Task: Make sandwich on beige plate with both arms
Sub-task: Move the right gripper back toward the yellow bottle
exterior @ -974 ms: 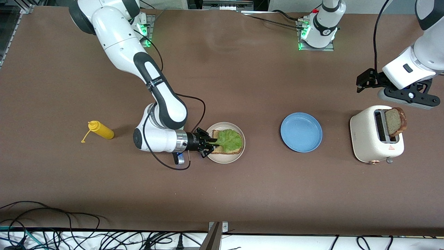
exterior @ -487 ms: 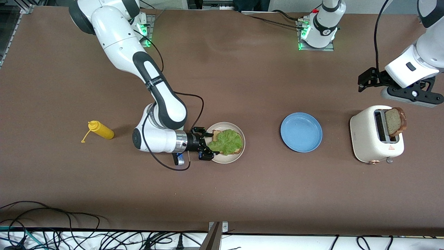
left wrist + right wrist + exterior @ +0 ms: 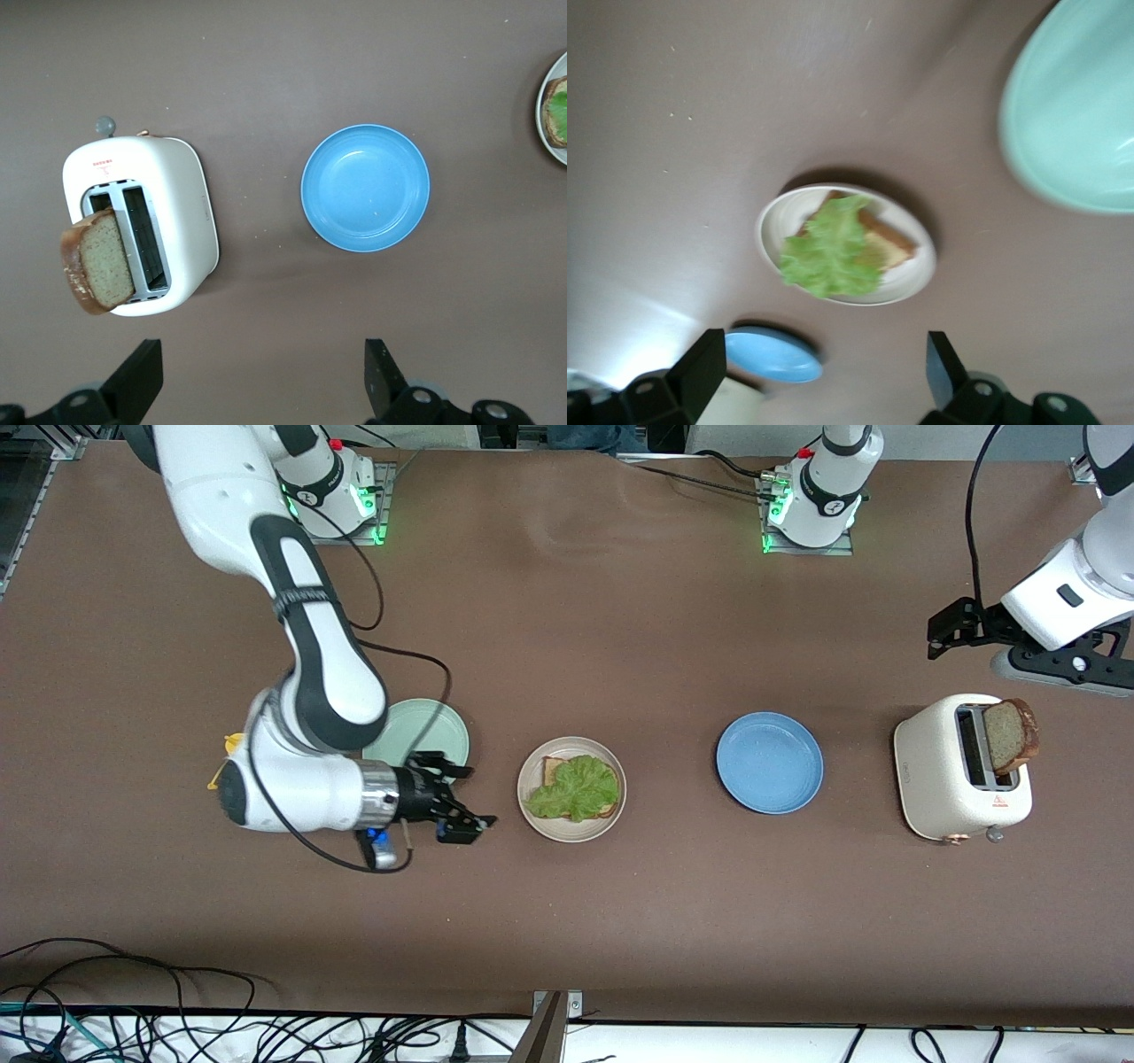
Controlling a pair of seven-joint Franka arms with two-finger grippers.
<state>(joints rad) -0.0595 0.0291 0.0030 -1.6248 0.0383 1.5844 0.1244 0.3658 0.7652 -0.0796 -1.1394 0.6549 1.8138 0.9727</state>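
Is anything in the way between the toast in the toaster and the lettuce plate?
Only the round blue plate sits on the table between the white toaster holding the brown bread slice and the beige plate. It's low and empty.

Yellow bottle (image 3: 232,742) mostly hidden by right arm (image 3: 310,691)

A blue plate (image 3: 769,763) lies between a toaster (image 3: 961,769) and a mint-green plate (image 3: 431,730).
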